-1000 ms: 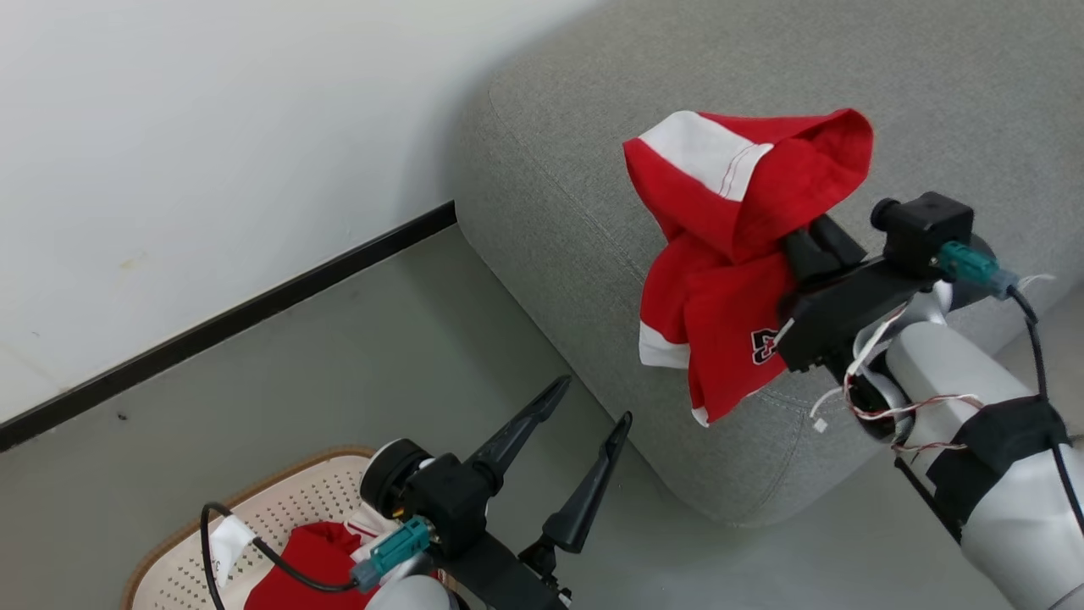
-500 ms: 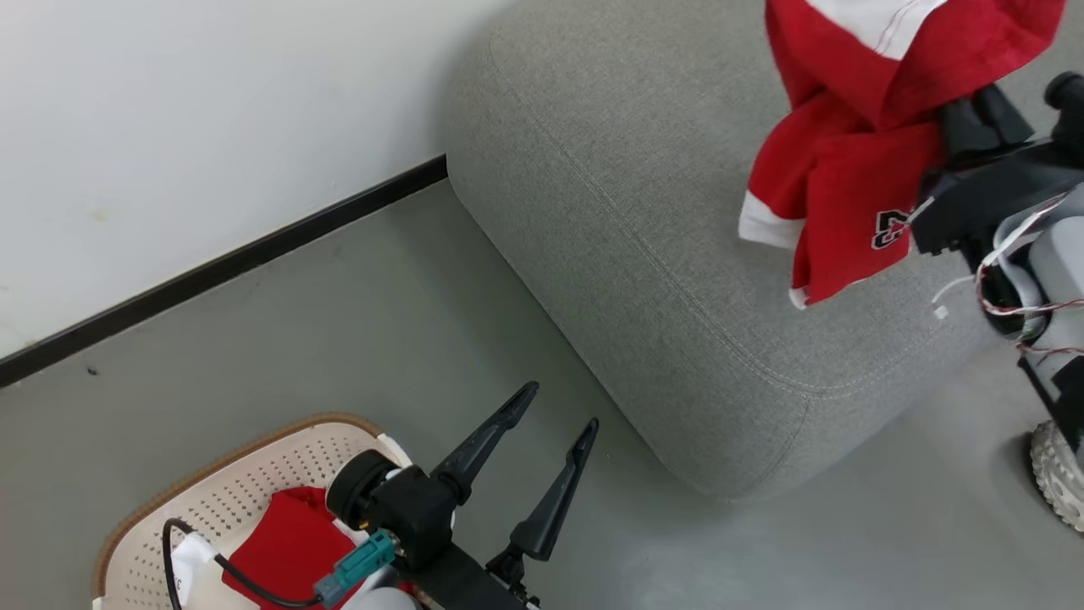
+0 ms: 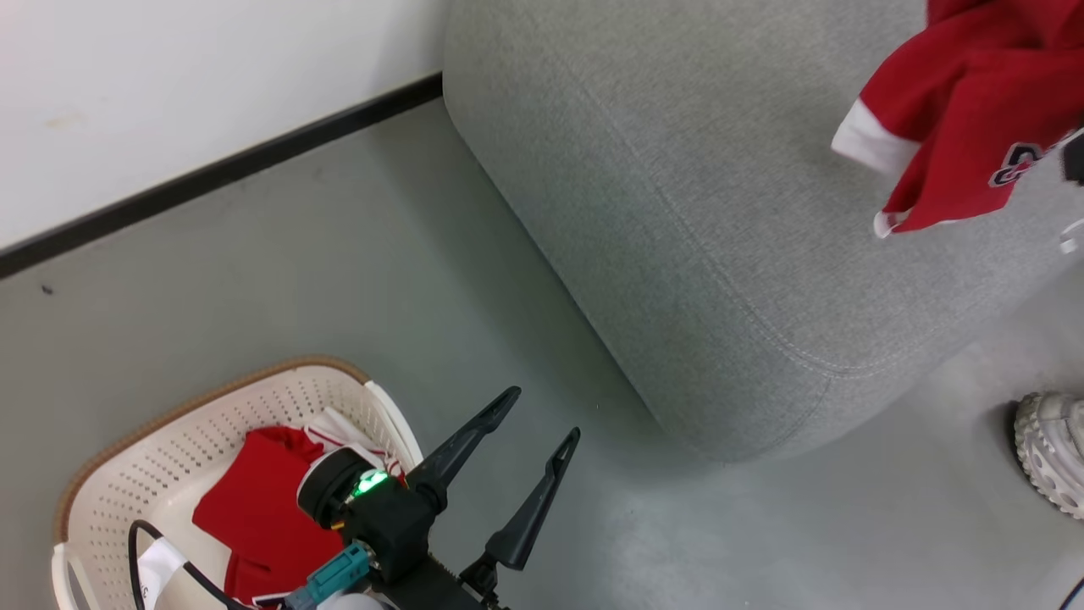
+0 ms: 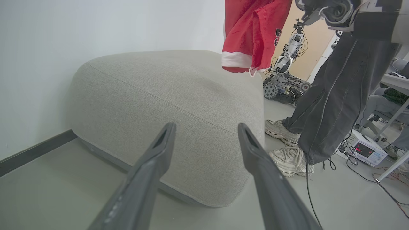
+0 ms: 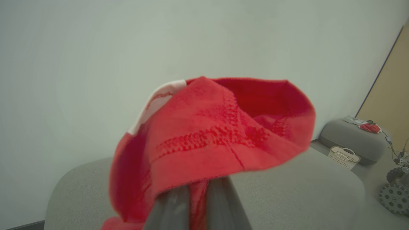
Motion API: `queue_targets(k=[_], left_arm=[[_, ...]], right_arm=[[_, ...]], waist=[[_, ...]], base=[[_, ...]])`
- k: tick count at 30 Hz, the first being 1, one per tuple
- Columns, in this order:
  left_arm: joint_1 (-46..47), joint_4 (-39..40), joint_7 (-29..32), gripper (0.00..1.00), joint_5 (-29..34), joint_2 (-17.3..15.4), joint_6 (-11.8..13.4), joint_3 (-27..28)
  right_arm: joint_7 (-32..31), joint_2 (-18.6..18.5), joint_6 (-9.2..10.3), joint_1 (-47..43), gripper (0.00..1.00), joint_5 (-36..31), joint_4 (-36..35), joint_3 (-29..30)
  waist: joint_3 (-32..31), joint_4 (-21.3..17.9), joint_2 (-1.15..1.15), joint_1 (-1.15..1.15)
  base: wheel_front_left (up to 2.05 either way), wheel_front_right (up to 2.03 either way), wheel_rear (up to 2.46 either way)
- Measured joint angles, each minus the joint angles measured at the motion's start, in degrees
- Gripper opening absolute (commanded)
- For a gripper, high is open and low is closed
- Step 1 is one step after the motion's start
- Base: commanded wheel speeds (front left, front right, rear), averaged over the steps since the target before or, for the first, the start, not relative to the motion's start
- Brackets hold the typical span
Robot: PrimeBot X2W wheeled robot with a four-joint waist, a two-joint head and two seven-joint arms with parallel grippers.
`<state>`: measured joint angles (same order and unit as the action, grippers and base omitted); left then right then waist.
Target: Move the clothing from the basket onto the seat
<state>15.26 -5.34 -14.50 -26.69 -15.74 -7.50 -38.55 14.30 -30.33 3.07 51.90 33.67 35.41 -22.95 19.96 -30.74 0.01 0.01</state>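
A red jersey (image 3: 965, 102) with white trim and dark lettering hangs above the grey seat (image 3: 677, 169), at the top right of the head view. In the right wrist view my right gripper (image 5: 199, 195) is shut on a fold of this jersey (image 5: 217, 134), which drapes over the fingers. More red clothing (image 3: 254, 508) lies in the cream basket (image 3: 212, 398) at the lower left. My left gripper (image 3: 546, 413) stands open and empty over the floor beside the basket. In the left wrist view it (image 4: 206, 126) points at the seat (image 4: 166, 95), with the jersey (image 4: 252, 35) hanging above.
A person's dark-trousered legs (image 4: 335, 95) and pale shoes (image 4: 287, 159) stand at the seat's right side; one shoe (image 3: 1050, 449) shows in the head view. Behind them are another wheeled robot (image 4: 284, 80) and a bench instrument (image 4: 364, 148). A white wall with a black skirting (image 3: 212, 174) runs behind.
The head camera has shifted. My right gripper has carried the jersey further over the seat, up and to the right. The left gripper stays open beside the basket.
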Motion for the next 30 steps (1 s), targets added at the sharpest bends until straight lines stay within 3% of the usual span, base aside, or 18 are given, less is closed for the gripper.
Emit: queue_targets(k=[19, 30], left_arm=[[1.19, 3.2, 0.0, 1.0, -0.01, -6.28, 0.0, -2.93], [2.07, 4.82, 0.0, 1.0, -0.45, -10.92, 0.0, -1.9]], right_arm=[[0.4, -6.15, 3.52, 3.47, 0.0, 2.26, 0.21, 9.95], [0.4, -8.01, 4.01, 4.74, 0.0, 3.72, 0.74, 17.34]], waist=[[11.22, 4.21, 0.0, 0.0], [17.6, 7.24, 0.0, 0.0]], base=[[0.0, 0.0, 0.0], [0.0, 0.0, 0.0]])
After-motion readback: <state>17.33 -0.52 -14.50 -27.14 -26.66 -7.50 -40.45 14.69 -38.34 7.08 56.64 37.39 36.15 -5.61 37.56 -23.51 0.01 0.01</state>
